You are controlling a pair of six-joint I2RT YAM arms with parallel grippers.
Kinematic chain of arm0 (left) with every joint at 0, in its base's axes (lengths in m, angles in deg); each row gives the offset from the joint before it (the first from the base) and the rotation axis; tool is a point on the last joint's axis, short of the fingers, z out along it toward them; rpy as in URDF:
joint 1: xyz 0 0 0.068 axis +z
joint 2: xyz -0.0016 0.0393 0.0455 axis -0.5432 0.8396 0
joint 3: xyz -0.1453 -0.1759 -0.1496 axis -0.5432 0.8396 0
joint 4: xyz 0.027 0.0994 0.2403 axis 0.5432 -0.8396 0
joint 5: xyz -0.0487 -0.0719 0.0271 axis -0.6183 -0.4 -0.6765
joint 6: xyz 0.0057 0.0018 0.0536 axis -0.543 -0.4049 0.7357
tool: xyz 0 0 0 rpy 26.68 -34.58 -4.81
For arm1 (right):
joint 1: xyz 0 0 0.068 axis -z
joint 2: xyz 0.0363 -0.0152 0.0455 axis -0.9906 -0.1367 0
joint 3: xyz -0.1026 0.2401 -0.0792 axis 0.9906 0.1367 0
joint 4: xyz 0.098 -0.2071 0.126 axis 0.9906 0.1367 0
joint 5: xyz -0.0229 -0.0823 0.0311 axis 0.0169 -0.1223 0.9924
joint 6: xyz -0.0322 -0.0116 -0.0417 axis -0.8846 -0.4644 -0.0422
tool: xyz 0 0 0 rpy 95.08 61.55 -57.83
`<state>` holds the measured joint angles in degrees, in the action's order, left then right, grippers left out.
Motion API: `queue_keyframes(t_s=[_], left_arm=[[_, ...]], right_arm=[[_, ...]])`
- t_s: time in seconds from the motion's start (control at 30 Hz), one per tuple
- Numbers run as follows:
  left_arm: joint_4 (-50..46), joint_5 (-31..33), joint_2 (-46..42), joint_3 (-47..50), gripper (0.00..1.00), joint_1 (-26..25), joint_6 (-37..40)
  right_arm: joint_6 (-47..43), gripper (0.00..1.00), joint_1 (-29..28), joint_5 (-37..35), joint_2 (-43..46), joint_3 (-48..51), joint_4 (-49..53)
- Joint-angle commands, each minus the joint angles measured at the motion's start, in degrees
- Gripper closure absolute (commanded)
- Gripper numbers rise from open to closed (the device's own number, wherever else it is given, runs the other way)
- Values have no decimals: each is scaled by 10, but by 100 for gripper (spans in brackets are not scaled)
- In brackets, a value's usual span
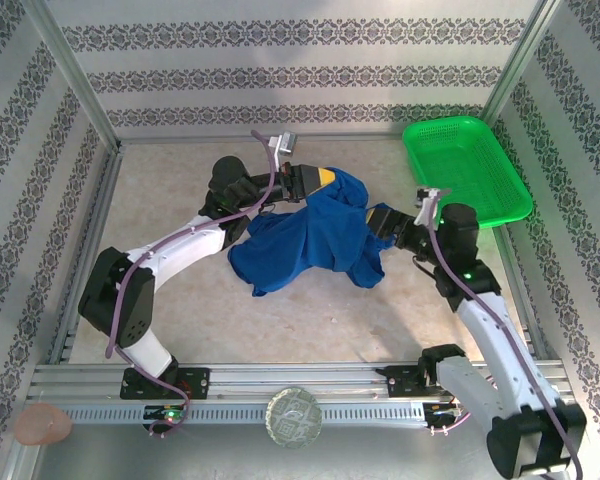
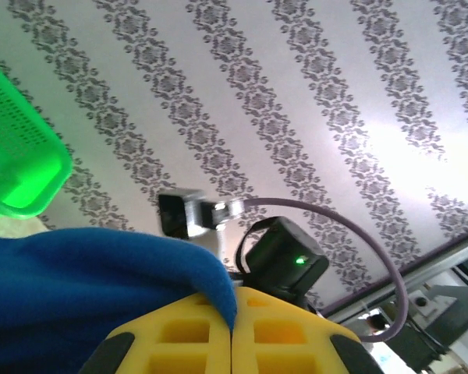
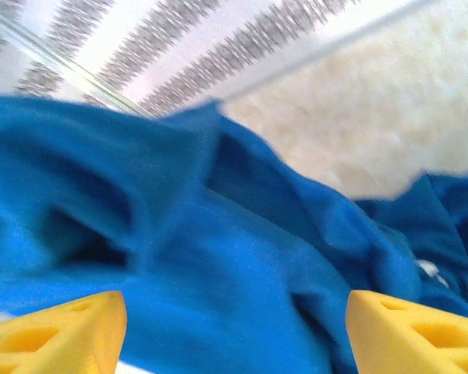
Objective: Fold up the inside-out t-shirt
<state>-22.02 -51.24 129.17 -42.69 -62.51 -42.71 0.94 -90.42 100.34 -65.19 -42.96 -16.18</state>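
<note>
The royal-blue t-shirt (image 1: 300,240) is seen crumpled in a loose heap near the middle of the beige table (image 1: 180,300), between the two arms. Its upper edge is drawn up to the left gripper (image 1: 328,180). In the left wrist view the yellow fingers (image 2: 187,335) are pressed flat together, and a point of the blue cloth (image 2: 86,288) is clamped in the seam between them.

The right gripper (image 1: 370,220) is set against the shirt's right side. In the right wrist view its yellow fingers (image 3: 54,331) are held wide apart, with folds of the cloth (image 3: 218,257) spread between and beyond them; nothing is gripped. A small white mark (image 3: 427,269) is seen on the fabric.

A green mesh basket (image 1: 465,170) is placed at the far right, apart from the shirt.
</note>
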Motion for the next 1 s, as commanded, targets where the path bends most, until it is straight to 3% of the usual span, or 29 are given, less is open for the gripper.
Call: queue_keyframes(t_s=[0.0, 0.23, 0.37, 0.4, 0.47, 0.53, 0.6, 0.7, 0.8, 0.87, 0.97], left_arm=[[129, -15, 18, 9, 100, 10, -66], [113, -14, 16, 5, 100, 10, -63], [116, -20, 14, 4, 100, 10, -66], [116, -21, 14, 5, 100, 9, -67], [119, -23, 15, 5, 100, 10, -72], [123, -23, 17, 8, 100, 11, -76], [120, -16, 17, 14, 100, 17, -75], [79, 17, 13, 35, 100, 38, -58], [41, 62, 14, 62, 100, 63, -37], [37, 69, 30, 65, 93, 70, -30], [25, 77, 49, 67, 62, 70, -17]], right_arm=[[-30, 23, -24, -8, 8, -50, 24], [-98, 19, -97, -43, -84, -128, 18], [-106, 23, -100, -45, -142, -154, -14], [-110, 27, -100, -45, -155, -163, -17], [-114, 47, -96, -32, -175, -180, -19], [-115, 83, -89, -5, -187, -194, -18], [-112, 100, -81, 24, -184, -195, -17], [-100, 100, -69, 102, -169, -187, -30], [-55, 100, -72, 240, -148, -156, -124], [-1, 100, -86, 289, -140, -129, -227], [35, 100, -109, 318, -146, -127, -282]])
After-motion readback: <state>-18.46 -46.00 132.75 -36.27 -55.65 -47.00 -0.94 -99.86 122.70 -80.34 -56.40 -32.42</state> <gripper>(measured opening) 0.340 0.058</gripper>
